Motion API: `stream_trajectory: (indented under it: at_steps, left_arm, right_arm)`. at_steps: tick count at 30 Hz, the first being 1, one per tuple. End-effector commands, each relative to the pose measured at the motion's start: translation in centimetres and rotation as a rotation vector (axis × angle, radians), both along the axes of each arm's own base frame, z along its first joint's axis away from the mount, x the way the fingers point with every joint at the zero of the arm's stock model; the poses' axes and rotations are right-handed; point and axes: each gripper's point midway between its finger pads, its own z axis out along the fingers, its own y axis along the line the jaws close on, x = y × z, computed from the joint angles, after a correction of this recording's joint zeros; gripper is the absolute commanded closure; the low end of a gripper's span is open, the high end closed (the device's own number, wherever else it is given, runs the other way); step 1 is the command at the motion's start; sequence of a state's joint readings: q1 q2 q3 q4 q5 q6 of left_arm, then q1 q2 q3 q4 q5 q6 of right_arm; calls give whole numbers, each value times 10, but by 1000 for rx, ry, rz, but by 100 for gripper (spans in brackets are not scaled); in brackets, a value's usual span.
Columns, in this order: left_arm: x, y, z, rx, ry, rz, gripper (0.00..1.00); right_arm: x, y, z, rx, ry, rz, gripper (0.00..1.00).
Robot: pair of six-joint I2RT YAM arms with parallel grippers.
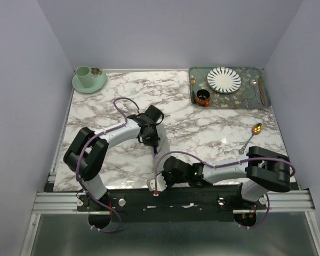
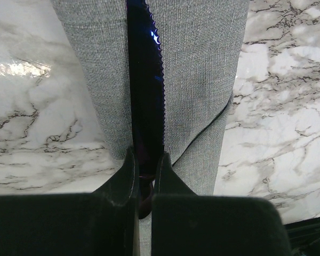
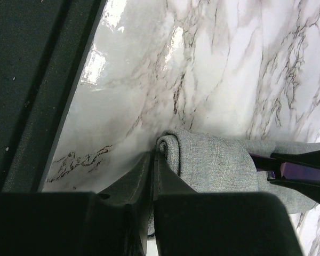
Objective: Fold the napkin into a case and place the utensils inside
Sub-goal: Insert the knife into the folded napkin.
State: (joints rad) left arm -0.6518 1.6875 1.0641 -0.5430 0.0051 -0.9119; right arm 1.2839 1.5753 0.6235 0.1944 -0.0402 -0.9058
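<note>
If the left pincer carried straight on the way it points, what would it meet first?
Probably the grey napkin, just ahead of the left pincer; its gripped blue knife lies along the cloth.

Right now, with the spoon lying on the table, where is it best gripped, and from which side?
Grip the spoon at the middle of its thin handle, from above, jaws across it. It lies flat on the table, bowl toward the tray; the rounded bowl would likely slip.

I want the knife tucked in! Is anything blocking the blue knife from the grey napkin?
Nothing visible. The left hand holds the knife, blade lying along the middle fold of the napkin; the right hand pinches its end.
</note>
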Motion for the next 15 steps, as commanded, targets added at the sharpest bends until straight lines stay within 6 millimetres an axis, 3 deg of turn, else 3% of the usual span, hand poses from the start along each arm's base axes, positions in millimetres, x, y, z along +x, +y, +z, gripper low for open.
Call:
stream_trajectory:
  at_steps: [1, 3, 15]
  left_arm:
    - [-14, -2, -1, 14, 60, -31, 100]
    - [-15, -1, -3, 22, 66, -29, 98]
    - [-9, 0, 2, 38, 45, -27, 57]
  right_arm:
    - [5, 0, -4, -12, -11, -32, 85]
    - [6, 1, -4, -11, -13, -31, 86]
    - [5, -2, -4, -19, -22, -20, 79]
